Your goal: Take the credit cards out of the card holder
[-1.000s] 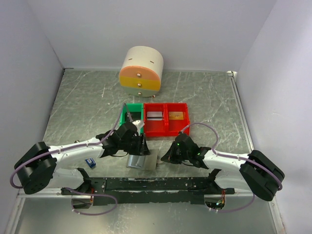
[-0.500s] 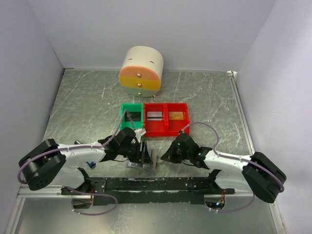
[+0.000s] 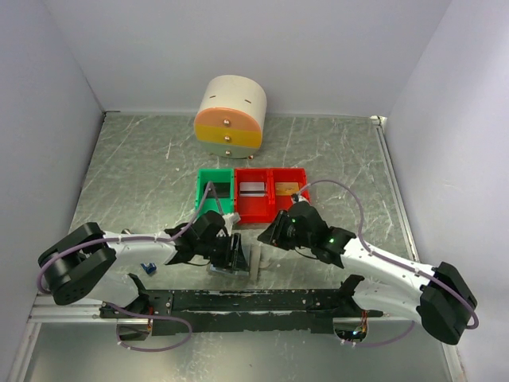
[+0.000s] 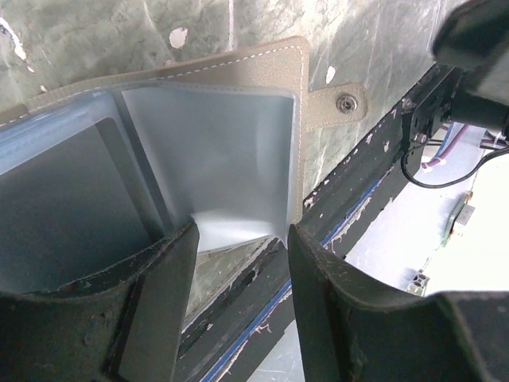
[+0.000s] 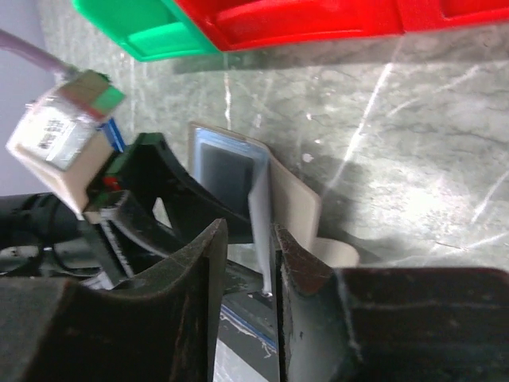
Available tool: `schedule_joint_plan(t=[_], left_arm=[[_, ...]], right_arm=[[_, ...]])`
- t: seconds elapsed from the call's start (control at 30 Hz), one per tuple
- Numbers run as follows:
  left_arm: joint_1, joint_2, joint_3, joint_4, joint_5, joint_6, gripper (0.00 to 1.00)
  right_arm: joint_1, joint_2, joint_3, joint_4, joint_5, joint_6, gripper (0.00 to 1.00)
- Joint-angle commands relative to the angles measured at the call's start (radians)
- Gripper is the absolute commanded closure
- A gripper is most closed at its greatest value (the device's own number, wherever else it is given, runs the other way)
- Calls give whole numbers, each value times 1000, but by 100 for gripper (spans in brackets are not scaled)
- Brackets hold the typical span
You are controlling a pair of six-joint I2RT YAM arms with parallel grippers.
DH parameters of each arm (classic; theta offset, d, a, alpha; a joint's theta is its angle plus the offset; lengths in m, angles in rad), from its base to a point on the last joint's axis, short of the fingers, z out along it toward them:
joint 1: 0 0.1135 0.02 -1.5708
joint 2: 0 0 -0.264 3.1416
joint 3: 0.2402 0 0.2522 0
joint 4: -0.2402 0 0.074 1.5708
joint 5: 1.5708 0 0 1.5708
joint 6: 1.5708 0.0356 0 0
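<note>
Top view: card holder (image 3: pixel 231 263) lies open on the counter (image 3: pixel 342 159) under the left end effector (image 3: pixel 233 253); cards already sit in the red bins (image 3: pixel 270 193).

Left wrist: fingers spread, pinning a pale pocket.

Right wrist: right end effector (image 5: pixel 250 263) nearly closed, empty, raised above the card holder — extraction unfinished.

Plain pale grey-white walls (image 3: pixel 262 48) close the scene on three sides, filling the upper part and both edges of the overhead frame. Between them lies a grey-green marbled tabletop (image 3: pixel 143 171), streaked with pale scratches and veins, its surface faintly glossy under even, soft light with no hard shadows. A thin pale rim (image 3: pixel 391 183) edges it on the right. Along the bottom of the frame runs a dark, scuffed mounting rail (image 3: pixel 254 301).
</note>
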Motion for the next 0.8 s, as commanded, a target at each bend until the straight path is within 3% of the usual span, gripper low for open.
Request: schedule_joint_plan(t=[0.0, 0.3, 0.5, 0.77], left_arm=[[-18, 13, 20, 2, -32, 20, 39], [-33, 13, 42, -34, -58, 30, 39], [-35, 11, 43, -41, -65, 33, 39], [-35, -8, 39, -41, -70, 36, 37]], right_arm=[[-3, -7, 36, 1, -37, -51, 75], [19, 169, 56, 166, -147, -35, 90], [46, 262, 51, 240, -175, -25, 92], [49, 393, 60, 204, -164, -72, 92]])
